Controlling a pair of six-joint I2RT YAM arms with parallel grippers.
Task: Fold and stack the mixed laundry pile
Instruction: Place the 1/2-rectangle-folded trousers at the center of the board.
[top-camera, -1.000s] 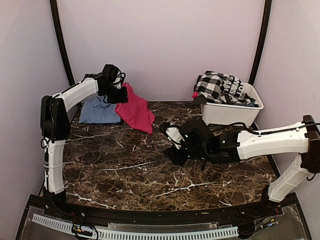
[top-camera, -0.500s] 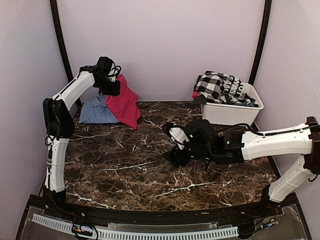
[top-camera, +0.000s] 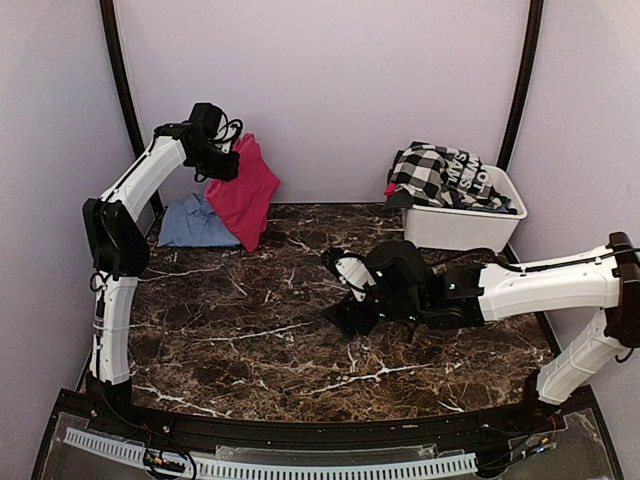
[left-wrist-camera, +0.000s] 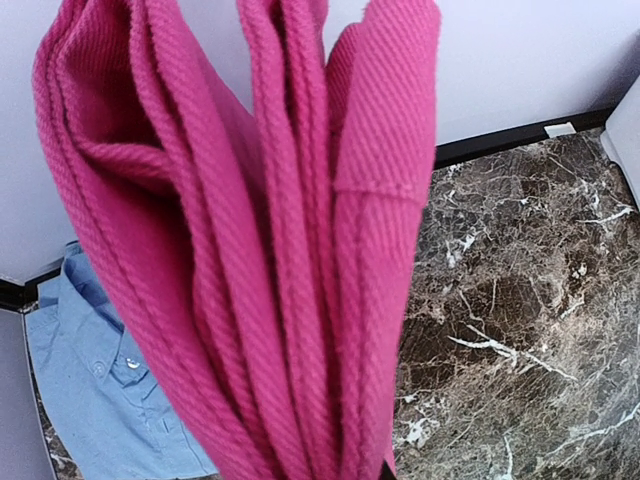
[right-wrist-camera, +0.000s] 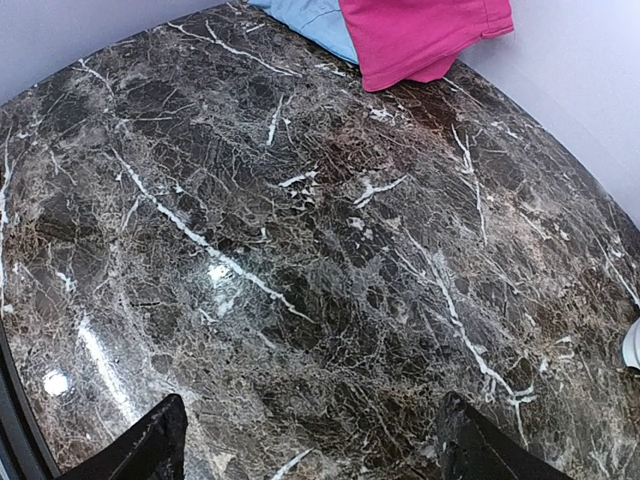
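Our left gripper (top-camera: 222, 160) is raised high by the back wall (top-camera: 330, 90), and its jaws are pressed together on an upper edge of the pink cloth (top-camera: 247, 195). The cloth hangs straight down from them in loose folds, narrowing to a corner at the bottom. We cannot tell whether that corner touches the table (top-camera: 250, 340). In the left wrist view the ribbed pink folds hang right in front of the jaws and hide the fingers altogether.

Below these jaws and a little to their left lies the blue shirt (top-camera: 188, 224), spread flat on the table against the wall, with buttons showing. In the top view the hanging cloth covers its right edge.

Our right gripper (right-wrist-camera: 315, 455) hovers well above the middle of the table with its jaws spread wide. Nothing is between them, only bare marble under and ahead of them. Far ahead of these jaws, at the far edge of the table, we see the lower hem of the pink cloth with the blue shirt just beside it.

Well apart from the right jaws, behind them and to their right in the top view, stands the tub (top-camera: 460, 228). The checked garment (top-camera: 440, 172) is heaped in it and spills over the rim
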